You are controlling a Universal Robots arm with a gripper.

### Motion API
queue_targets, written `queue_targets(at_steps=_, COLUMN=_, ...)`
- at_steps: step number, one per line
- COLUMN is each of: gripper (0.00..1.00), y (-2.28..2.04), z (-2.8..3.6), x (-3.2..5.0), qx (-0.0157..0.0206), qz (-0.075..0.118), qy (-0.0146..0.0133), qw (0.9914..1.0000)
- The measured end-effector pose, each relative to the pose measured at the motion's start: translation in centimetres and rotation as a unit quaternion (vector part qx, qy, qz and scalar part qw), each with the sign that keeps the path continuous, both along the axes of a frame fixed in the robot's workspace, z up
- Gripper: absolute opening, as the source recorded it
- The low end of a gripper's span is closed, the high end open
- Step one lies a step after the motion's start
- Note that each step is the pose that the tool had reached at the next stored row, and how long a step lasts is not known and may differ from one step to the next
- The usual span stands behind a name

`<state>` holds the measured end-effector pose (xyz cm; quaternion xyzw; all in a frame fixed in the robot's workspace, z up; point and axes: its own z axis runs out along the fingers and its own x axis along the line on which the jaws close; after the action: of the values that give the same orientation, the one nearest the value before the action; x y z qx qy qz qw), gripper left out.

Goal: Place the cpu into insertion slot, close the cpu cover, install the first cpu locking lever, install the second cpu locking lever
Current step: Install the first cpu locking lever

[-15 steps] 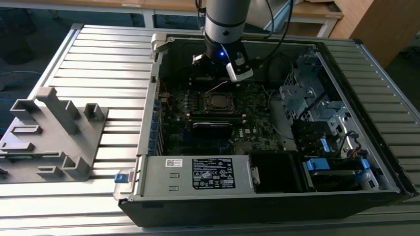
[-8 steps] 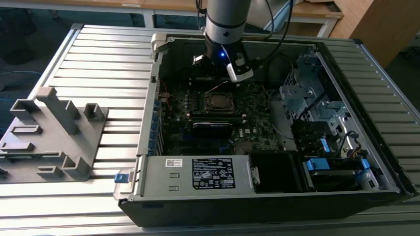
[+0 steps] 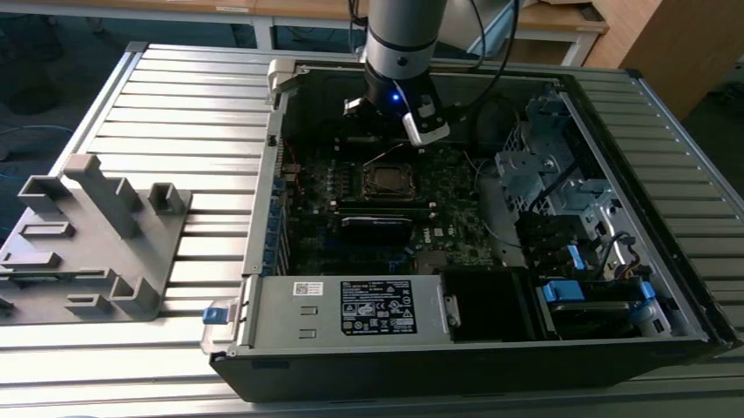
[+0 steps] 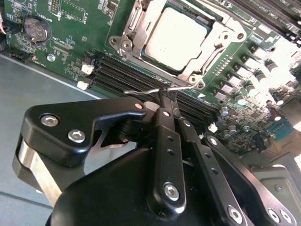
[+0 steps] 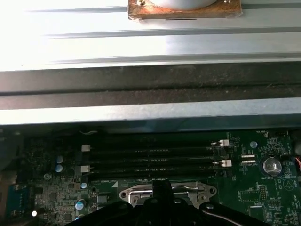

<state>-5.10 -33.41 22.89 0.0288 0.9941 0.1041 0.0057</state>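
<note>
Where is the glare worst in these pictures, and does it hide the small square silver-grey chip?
First wrist view: the ribbed metal table washes out to white. Second wrist view: the green motherboard blows out along one edge, yet the silver-grey square cpu is bright but readable. Exterior view: the inside of the black computer case lies in shadow.

The arm is a round grey tube with a blue light and black cables. The black gripper has shiny silver screws.
</note>
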Motion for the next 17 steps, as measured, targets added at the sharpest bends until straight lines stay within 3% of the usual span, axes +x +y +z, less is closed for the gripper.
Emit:
queue_targets(at_steps=8, gripper=0.11, y=0.08, z=-0.12, x=0.23, qx=-0.0003, qz=0.0, qy=0.0, qw=1.0)
queue_targets(at_steps=11, gripper=0.11, y=0.1, z=-0.36, x=0.23, qx=-0.0024, qz=0.0, qy=0.0, qw=1.0)
queue_targets(at_steps=13, gripper=0.11, y=0.12, z=-0.53, x=0.23, qx=-0.0064, qz=0.0, qy=0.0, qw=0.99998)
queue_targets(at_steps=17, gripper=0.11, y=0.14, z=-0.66, x=0.23, qx=-0.0071, qz=0.0, qy=0.0, qw=0.99997)
